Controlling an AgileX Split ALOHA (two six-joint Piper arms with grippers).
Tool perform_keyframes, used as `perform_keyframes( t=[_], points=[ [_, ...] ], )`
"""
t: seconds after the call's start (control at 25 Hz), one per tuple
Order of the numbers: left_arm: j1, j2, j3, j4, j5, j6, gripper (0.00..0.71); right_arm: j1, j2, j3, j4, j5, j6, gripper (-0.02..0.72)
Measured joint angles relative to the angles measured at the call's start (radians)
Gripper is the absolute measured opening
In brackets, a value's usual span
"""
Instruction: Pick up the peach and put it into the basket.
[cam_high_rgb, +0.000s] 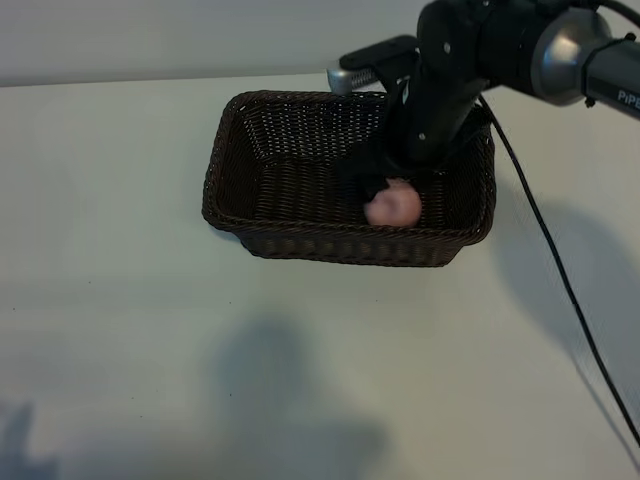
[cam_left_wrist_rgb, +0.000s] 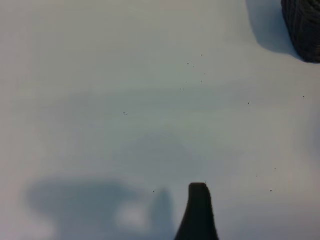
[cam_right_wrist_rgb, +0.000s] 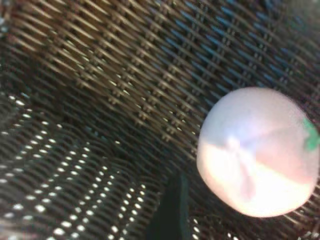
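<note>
Exterior view first: we see the basket (cam_high_rgb: 300, 170) standing on the pale surface (cam_high_rgb: 120, 300), toward the far middle of the scene. Our right arm (cam_high_rgb: 540, 50) reaches in from the far right and bends steeply down into the right half of the basket, so that the right tool (cam_high_rgb: 392, 178) sits low between the wicker walls. Just under it, toward the near wall, lies the peach (cam_high_rgb: 393, 206), inside the basket at its right end and blurred in this picture. We cannot make out the tool's fingers here against the dark weave, and whether the peach still touches them we cannot tell from this side.

From the right wrist camera we see the peach (cam_right_wrist_rgb: 257, 152) large and close, resting on the woven floor of the basket (cam_right_wrist_rgb: 100, 100), with a small green bit (cam_right_wrist_rgb: 311, 136) at its edge. One dark fingertip (cam_right_wrist_rgb: 172, 212) of the right tool shows beside the fruit and apart from it; nothing grips the peach, so we read the right tool as spread wide and holding nothing.

Our left tool does not show in the exterior view. From its own wrist camera we see one dark fingertip (cam_left_wrist_rgb: 198, 212) above bare surface (cam_left_wrist_rgb: 125, 75), with a corner of the basket (cam_left_wrist_rgb: 304, 27) at the edge of the picture, well apart. Only one finger shows; we take its fingers to be standing wide, holding nothing.
</note>
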Motion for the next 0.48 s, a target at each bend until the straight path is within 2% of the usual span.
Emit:
perform_keyframes(
  t=[0.32, 0.48],
  points=[
    [0.0, 0.0, 0.0, 0.0, 0.0, 0.0, 0.591, -0.038, -0.003, -0.26, -0.043, 0.261, 0.0, 0.632],
    [0.0, 0.0, 0.0, 0.0, 0.0, 0.0, 0.59, -0.14, -0.006, -0.333, -0.053, 0.28, -0.006, 0.62]
  ],
)
